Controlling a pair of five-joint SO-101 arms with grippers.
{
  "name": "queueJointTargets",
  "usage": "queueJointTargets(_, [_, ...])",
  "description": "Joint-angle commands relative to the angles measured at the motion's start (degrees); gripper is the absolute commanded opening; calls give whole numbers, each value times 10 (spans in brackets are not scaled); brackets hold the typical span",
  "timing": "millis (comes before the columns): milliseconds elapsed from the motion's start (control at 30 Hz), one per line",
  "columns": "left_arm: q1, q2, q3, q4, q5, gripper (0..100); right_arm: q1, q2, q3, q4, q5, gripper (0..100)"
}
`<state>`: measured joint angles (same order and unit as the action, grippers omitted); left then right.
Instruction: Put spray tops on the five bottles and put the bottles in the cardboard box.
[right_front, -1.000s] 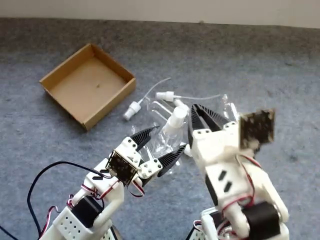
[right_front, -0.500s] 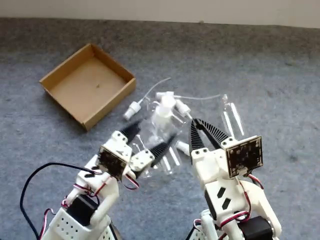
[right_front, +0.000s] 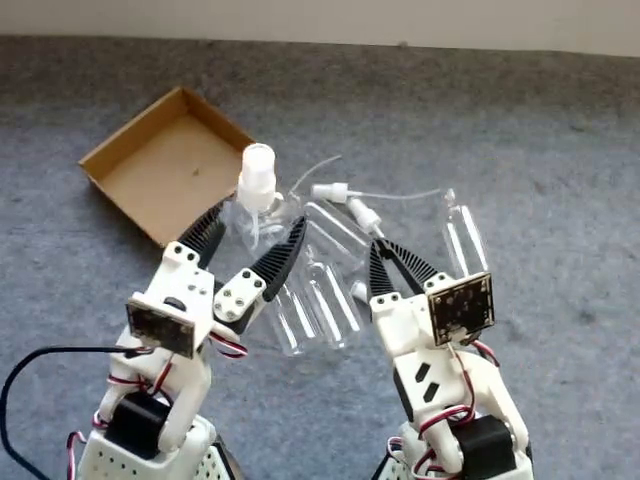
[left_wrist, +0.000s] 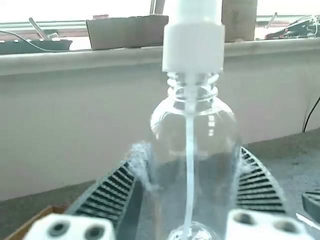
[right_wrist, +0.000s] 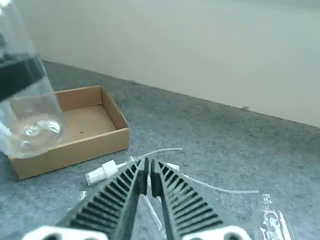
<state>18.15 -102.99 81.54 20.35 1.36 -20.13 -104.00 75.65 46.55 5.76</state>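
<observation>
Left pincer (right_front: 257, 225): clamped on body of clear bottle (right_front: 256, 205), upright, lifted off bench (right_front: 560, 150). Spray top (right_front: 258, 163) fitted, dip tube visible inside. Bottle near corner of cardboard box (right_front: 120, 140); over it or beside it, cannot tell.
Right pincer (right_wrist: 148, 164): fingertips together, nothing held, above loose bottles (right_front: 320, 300) lying on bench. Loose spray tops (right_front: 335, 192) just beyond. One more bottle (right_front: 462, 235) lies on right arm's side.
</observation>
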Motion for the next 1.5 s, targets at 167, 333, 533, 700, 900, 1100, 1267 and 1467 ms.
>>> queueJointTargets(167, [-4,211,-159,-22,-14,147,-4,-14,81,-88,7,4])
queueJointTargets(333, [22,322,-212,-75,-14,147,-29,-14,123,-125,7,4])
queueJointTargets(533, [51,428,-214,-168,-14,147,-96,-14,141,-135,6,4])
queueJointTargets(700, [64,502,-214,-255,-13,147,-119,-14,142,-178,6,4])
queueJointTargets(900, [95,568,-214,-296,-12,147,-121,-14,142,-189,-71,4])
queueJointTargets(1100, [124,572,-211,-295,-12,147,-120,-14,145,-187,-64,4])
queueJointTargets(1267, [124,571,-210,-287,-12,147,-113,-14,187,-219,-62,4])
queueJointTargets(1467, [124,571,-211,-250,-12,147,-46,-14,218,-267,-65,4])
